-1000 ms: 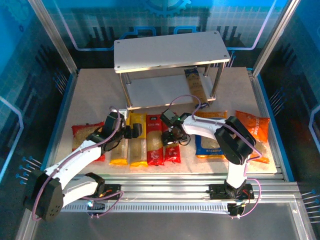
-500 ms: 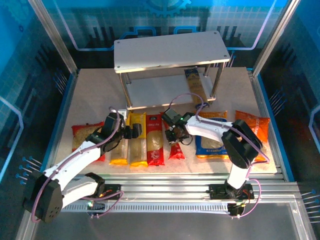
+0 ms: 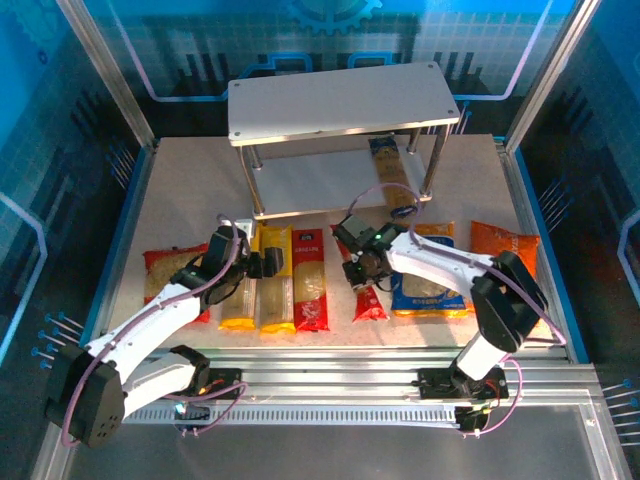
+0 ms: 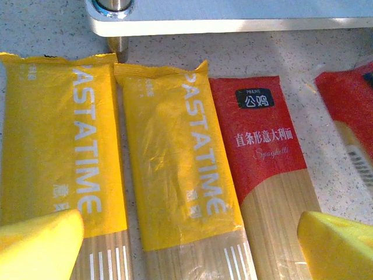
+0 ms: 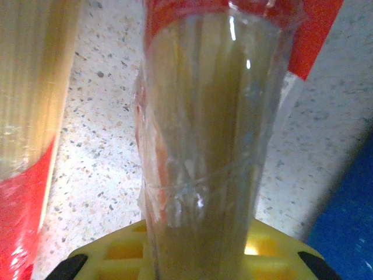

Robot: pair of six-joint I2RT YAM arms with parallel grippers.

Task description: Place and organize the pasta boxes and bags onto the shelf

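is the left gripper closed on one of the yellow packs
No, the left gripper hangs open above the yellow packs, its jaws wide apart.

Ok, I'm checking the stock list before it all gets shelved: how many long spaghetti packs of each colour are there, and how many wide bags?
Yellow spaghetti packs: 2
Red spaghetti packs: 2
Blue spaghetti pack: 1
Wide pasta bags: 3
Total: 8
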